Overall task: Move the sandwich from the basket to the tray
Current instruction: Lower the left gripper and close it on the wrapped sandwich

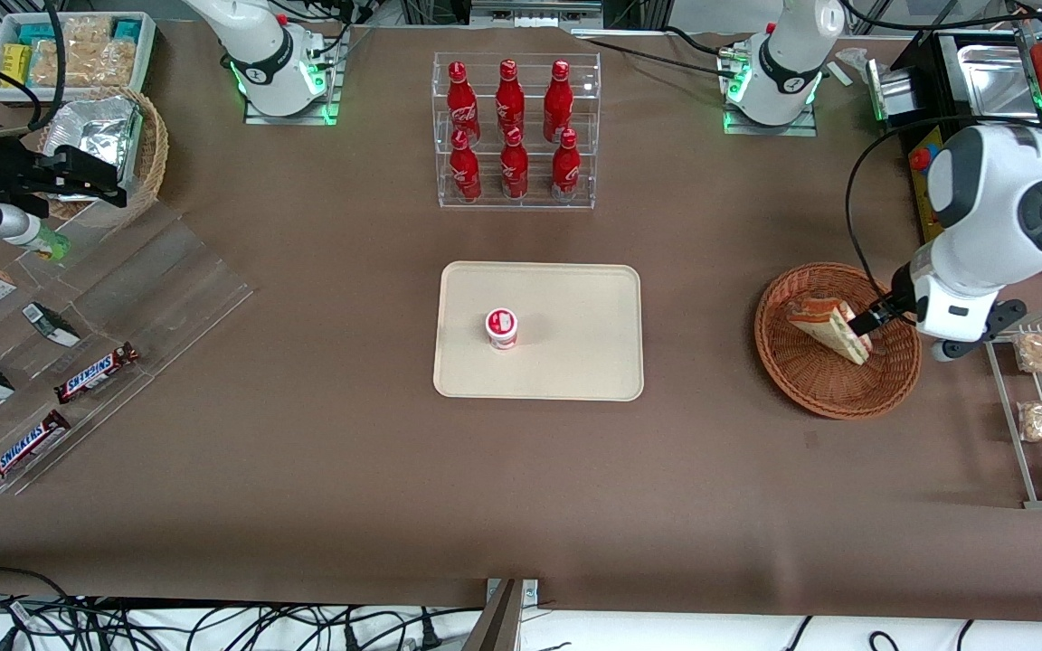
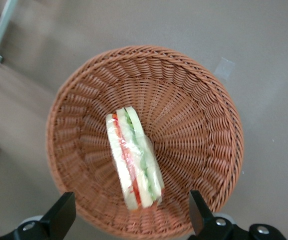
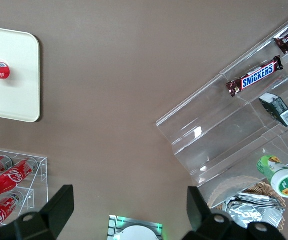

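Note:
The sandwich, a wrapped wedge of white bread with red and green filling, lies in the round reddish-brown basket toward the working arm's end of the table. My gripper hangs high over the basket, open. Its two black fingers stand wide apart, well above the sandwich, and do not touch it. The beige tray lies flat at the table's middle, well apart from the basket, with a small red and white cup standing on it.
A metal wire rack with snack packs stands beside the basket at the table's edge. A clear rack of red bottles stands farther from the front camera than the tray. An acrylic stand with Snickers bars and a tan foil-lined basket lie toward the parked arm's end.

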